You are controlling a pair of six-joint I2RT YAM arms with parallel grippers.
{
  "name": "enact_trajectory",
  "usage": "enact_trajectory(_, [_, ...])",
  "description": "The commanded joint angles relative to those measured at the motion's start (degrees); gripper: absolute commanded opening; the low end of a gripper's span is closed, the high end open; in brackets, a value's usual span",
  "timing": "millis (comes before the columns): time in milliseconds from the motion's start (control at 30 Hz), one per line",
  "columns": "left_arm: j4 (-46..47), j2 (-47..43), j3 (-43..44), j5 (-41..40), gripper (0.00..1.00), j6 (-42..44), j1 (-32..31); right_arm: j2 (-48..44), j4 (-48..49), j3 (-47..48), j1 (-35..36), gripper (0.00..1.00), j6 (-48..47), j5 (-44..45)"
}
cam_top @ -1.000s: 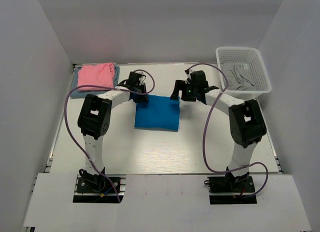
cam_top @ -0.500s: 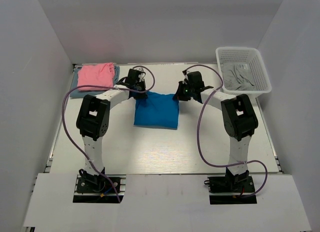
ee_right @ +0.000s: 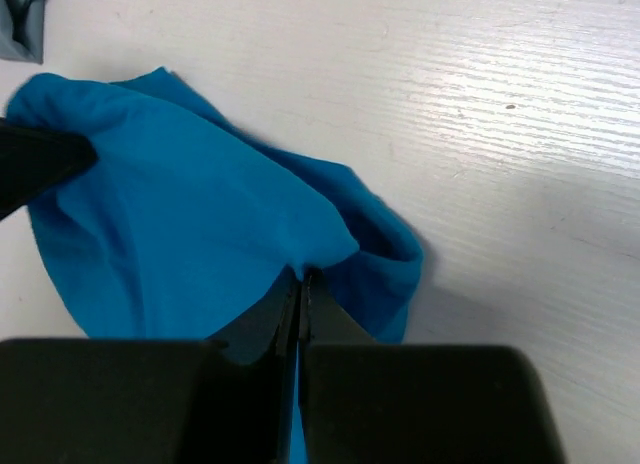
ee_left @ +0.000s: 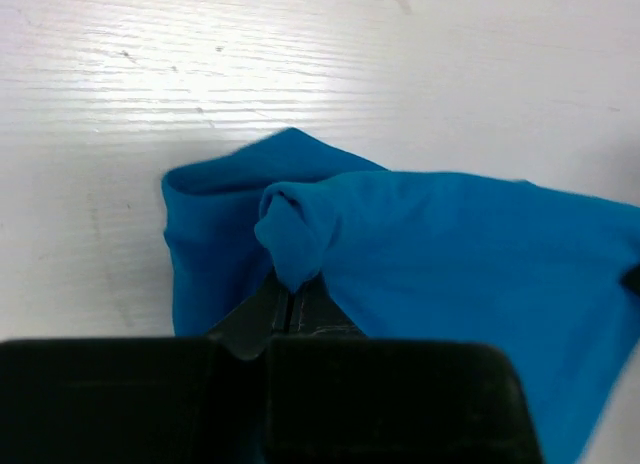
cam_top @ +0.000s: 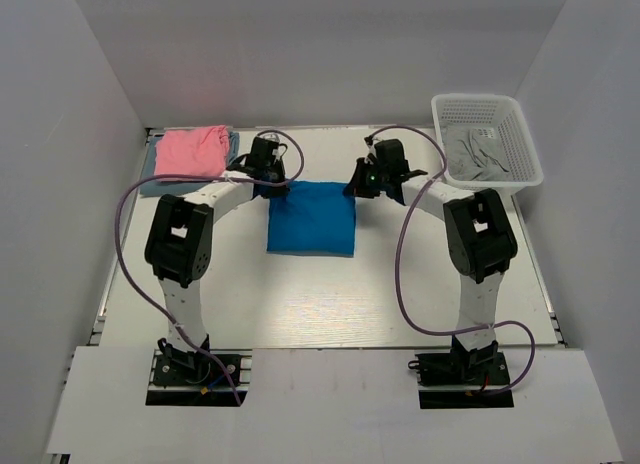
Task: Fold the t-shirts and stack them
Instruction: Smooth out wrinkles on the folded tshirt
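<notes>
The blue shirt [cam_top: 311, 218] lies folded at mid-tabletop [cam_top: 300, 294]. The left fingers [ee_left: 252, 322] clench its 11 o'clock corner and the right fingers [ee_right: 262, 322] its 1 o'clock corner. At 10 o'clock the pink shirt [cam_top: 192, 150] sits folded on a grey-blue shirt [cam_top: 150, 182]. Probably left to do: stacking the blue one, and the grey cloth [cam_top: 480, 152] in the basket [cam_top: 487, 102] at 2 o'clock.

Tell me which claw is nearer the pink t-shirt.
Left. The left claw grips the blue t-shirt by its far-left corner, just right of the pink t-shirt; the right claw grips the far-right corner, toward the basket.
</notes>
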Motion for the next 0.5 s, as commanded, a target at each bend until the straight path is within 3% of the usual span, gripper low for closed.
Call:
enact_trajectory(0, [-4.1, 4.0, 3.5, -5.7, 0.0, -1.2, 0.8, 2.0, 0.3, 2.7, -0.2, 0.0, 1.1, 2.9])
enact_trajectory(100, [-5.4, 7.1, 5.5, -6.3, 0.0, -2.8, 0.8, 3.8, -1.1, 4.5, -0.3, 0.0, 0.1, 4.8])
enact_trajectory(300, [-6.0, 7.7, 7.3, -7.0, 0.27, -3.3, 1.4, 5.8, -3.9, 8.2, -0.2, 0.28, -1.8, 4.5])
enact_trajectory(367, [-6.0, 5.6, 8.0, -7.0, 0.47, -3.3, 1.4, 5.0, -4.3, 9.2, -0.1, 0.39, -2.3, 3.8])
enact_trajectory(400, [-6.0, 4.8, 8.0, -7.0, 0.64, -2.8, 1.4, 4.8, -4.9, 9.7, -0.1, 0.45, -2.5, 3.8])
enact_trajectory(433, [-6.0, 3.0, 8.0, -7.6, 0.98, -2.8, 1.4, 3.9, -5.3, 10.1, -0.1, 0.5, -3.6, 3.7])
enact_trajectory(467, [-6.0, 2.1, 8.0, -8.1, 1.0, -2.3, 1.4, 3.5, -6.0, 10.4, -0.2, 0.55, -3.8, 3.4])
